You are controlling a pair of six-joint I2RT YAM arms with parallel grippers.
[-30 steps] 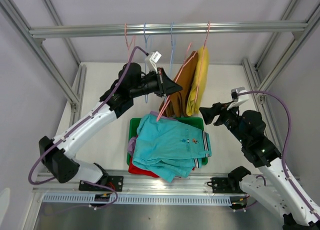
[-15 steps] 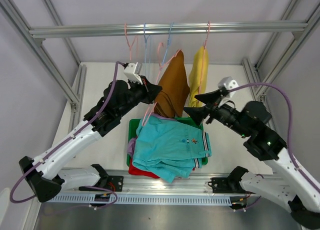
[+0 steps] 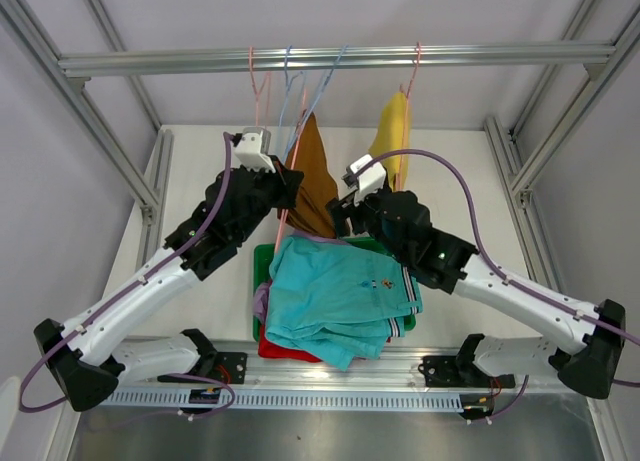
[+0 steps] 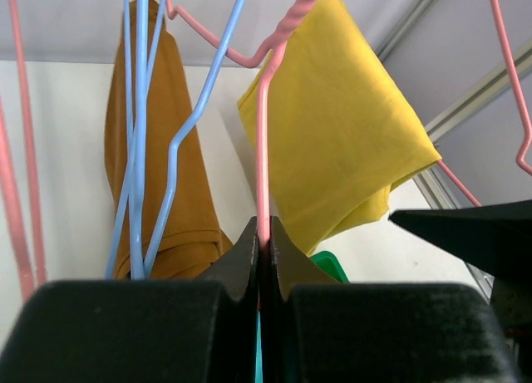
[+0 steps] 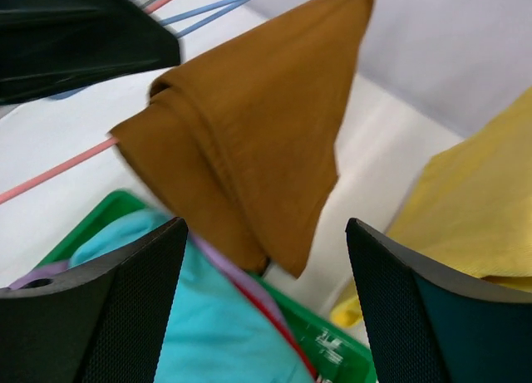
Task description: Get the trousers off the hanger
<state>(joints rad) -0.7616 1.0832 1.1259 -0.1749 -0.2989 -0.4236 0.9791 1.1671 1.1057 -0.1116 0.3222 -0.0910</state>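
The brown trousers (image 3: 316, 186) hang on a pink hanger (image 3: 298, 131) tilted off the rail. My left gripper (image 3: 284, 187) is shut on that hanger's wire (image 4: 263, 150), just left of the brown trousers (image 4: 166, 175). My right gripper (image 3: 345, 217) is open and empty, its fingers either side of the brown trousers' lower end (image 5: 258, 150) without touching. The yellow trousers (image 3: 392, 139) hang on another pink hanger to the right (image 4: 332, 134). The teal trousers (image 3: 340, 296) lie on top of the red pair (image 3: 280, 346) and the lilac pair (image 3: 262, 301) in the green tray (image 3: 266, 253).
An aluminium rail (image 3: 330, 57) crosses the top and carries empty pink (image 3: 256, 81) and blue hangers (image 3: 290, 91). Blue hanger wires (image 4: 137, 150) hang close to my left gripper. Frame posts stand at both sides of the white table (image 3: 200, 171).
My right arm has swung left and forward until its open fingers flank the brown trousers. The left gripper, still on the pink hanger, has shifted a little and the brown trousers have swung left.
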